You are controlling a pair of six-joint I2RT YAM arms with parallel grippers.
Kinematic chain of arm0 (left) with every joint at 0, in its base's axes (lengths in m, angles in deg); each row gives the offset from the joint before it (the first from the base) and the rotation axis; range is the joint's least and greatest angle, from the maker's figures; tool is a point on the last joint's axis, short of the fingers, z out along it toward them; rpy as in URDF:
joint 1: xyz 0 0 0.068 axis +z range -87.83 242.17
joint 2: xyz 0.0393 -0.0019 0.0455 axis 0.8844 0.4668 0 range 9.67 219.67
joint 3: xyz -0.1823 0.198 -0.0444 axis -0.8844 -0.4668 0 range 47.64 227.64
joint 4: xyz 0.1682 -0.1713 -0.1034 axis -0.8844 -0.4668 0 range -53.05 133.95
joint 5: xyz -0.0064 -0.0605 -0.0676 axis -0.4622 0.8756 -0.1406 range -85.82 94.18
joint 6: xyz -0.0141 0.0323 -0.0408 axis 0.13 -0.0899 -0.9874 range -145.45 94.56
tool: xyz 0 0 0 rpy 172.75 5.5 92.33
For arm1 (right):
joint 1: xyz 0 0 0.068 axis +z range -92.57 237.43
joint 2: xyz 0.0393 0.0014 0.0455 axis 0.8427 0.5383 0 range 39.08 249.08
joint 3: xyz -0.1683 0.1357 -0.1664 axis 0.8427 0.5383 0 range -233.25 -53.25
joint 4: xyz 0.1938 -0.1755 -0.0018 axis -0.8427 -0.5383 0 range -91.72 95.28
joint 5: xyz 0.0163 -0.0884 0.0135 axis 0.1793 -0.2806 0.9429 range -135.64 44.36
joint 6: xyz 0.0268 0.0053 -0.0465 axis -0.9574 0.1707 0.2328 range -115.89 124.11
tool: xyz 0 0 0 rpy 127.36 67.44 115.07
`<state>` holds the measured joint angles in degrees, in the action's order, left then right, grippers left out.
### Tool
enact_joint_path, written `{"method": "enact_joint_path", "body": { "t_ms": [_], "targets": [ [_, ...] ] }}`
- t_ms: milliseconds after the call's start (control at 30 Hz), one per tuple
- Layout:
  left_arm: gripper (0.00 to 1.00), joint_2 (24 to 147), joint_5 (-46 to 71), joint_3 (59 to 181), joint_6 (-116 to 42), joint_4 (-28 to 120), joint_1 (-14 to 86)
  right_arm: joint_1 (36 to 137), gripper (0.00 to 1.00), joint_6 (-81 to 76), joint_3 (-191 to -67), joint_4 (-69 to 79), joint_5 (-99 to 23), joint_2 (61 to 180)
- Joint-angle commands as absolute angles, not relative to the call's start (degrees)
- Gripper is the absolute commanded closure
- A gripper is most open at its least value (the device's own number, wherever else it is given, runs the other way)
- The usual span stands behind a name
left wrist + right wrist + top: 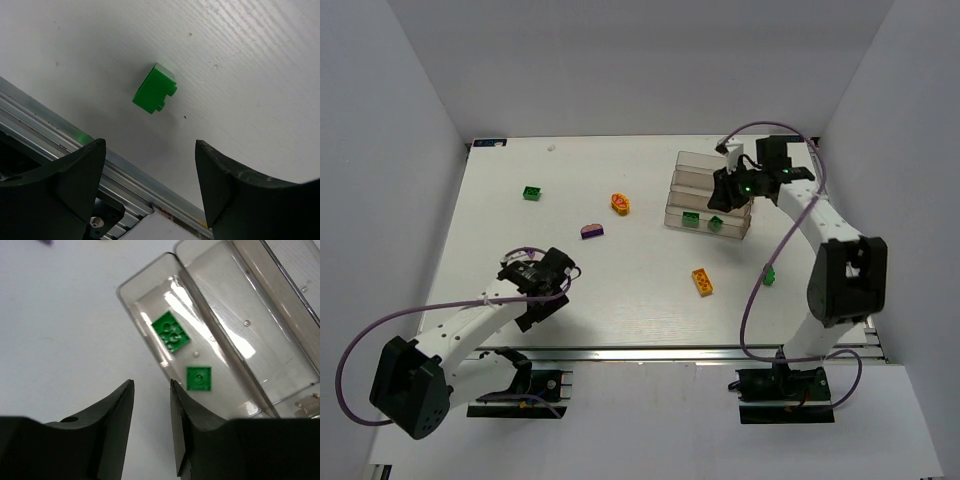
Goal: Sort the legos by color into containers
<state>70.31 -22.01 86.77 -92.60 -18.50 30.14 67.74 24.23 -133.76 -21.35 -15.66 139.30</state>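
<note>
The clear stepped containers [708,192] stand at the back right. Two green legos [691,220] lie in the lowest trough, which also shows in the right wrist view [150,305] with both bricks hollow side up [199,378]. My right gripper [730,190] hovers over the troughs, and its jaws [151,390] are a little apart and empty. My left gripper [555,275] is open and empty near the front left. In the left wrist view a green lego [155,89] lies on the table beyond its jaws [150,145].
Loose on the table are a green brick [532,193], an orange brick [621,203], a purple brick [591,231], another orange brick [702,281] and a green brick [769,277]. The aluminium rail [60,130] runs along the table's near edge.
</note>
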Motion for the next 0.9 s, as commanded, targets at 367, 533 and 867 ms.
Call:
{"method": "enact_joint_path", "body": {
  "t_ms": [367, 533, 867],
  "targets": [
    [0.26, 79.1, -19.11, 84.47, -86.8, -5.54, 38.25, 64.55, 0.46, 28.28, -121.63, -19.77, 1.82, 120.99],
    [0.26, 81.83, -16.3, 84.2, -83.81, -3.16, 41.25, 63.24, 0.45, 28.1, -121.19, -19.77, 2.09, 120.29],
    [0.66, 81.04, -10.59, 83.06, -80.2, -1.05, 44.59, 61.91, 0.45, 27.57, -119.52, -19.59, 2.17, 118.7]
  ]
}}
